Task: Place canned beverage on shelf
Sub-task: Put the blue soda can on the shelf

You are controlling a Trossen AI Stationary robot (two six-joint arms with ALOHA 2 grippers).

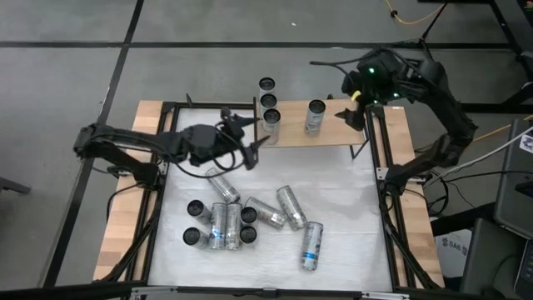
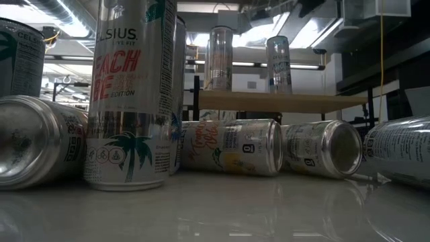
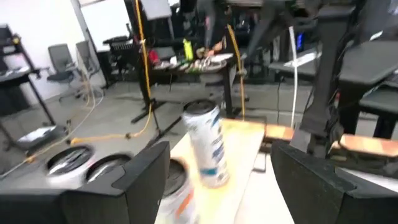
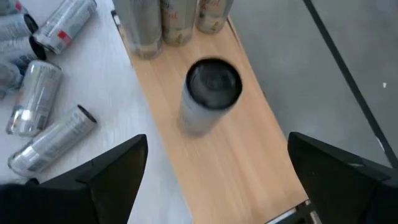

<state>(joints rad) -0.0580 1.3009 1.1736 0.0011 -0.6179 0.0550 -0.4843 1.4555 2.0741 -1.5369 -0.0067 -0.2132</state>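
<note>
The shelf [image 1: 333, 135] is a pale wood board at the table's far edge, also seen in the low view [image 2: 316, 102]. A row of three cans [image 1: 268, 100] stands at its left end and a single can [image 1: 315, 117] stands upright near its middle. My left gripper [image 1: 250, 137] hovers open beside the shelf's left end. In the left wrist view its fingers [image 3: 143, 180] have nothing between them, and the single can [image 3: 205, 146] stands farther off. My right gripper [image 1: 350, 112] hangs open above the shelf's right end, looking down on the single can [image 4: 211, 93].
Several more cans [image 1: 250, 218] lie or stand on the white tabletop [image 1: 350, 208] in the middle and near part; one [image 1: 312, 246] lies toward the near right. Black frame posts [image 1: 375, 158] run along the table's sides. A tall can [image 2: 131, 94] stands close to the low camera.
</note>
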